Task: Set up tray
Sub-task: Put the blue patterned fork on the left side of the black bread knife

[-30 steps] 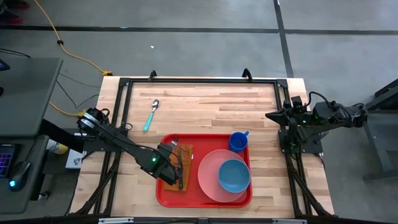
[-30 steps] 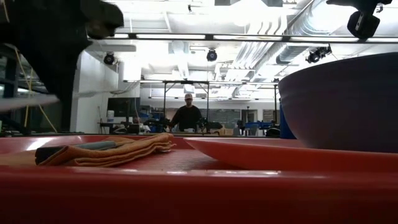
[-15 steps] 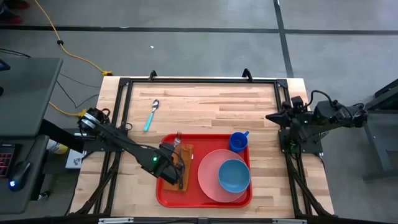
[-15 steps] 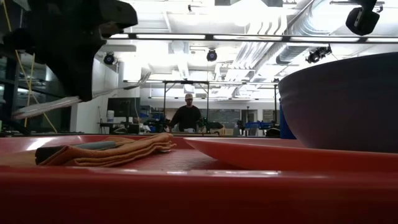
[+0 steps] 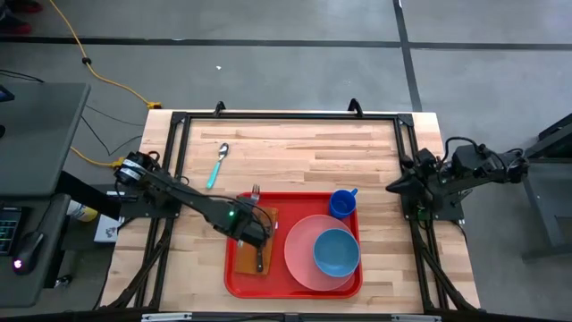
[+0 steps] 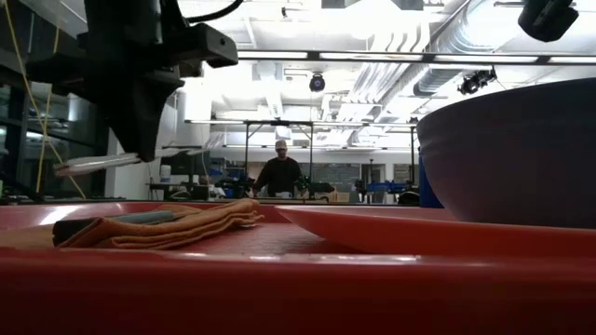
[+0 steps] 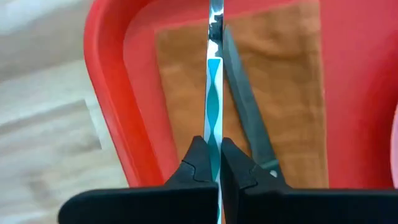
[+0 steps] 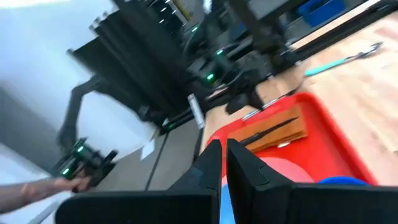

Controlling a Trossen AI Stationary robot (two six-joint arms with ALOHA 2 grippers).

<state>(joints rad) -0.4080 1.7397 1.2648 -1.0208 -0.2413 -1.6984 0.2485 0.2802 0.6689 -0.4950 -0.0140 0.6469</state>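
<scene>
Right now I see the tray (image 5: 293, 284), a big flat red rectangle with rounded corners and a low rim, at the near middle of the table (image 5: 295, 148). On it sit an orange napkin (image 5: 243, 246) with a knife (image 5: 260, 249), a pink plate (image 5: 299, 253), a blue bowl (image 5: 336, 251) and a blue cup (image 5: 342, 203). My left gripper (image 7: 212, 163) pinches a teal-handled fork (image 7: 213, 124) above the napkin, near the tray's left rim. My right gripper (image 8: 222, 155), fingers nearly together and holding nothing, waits at the table's right edge.
</scene>
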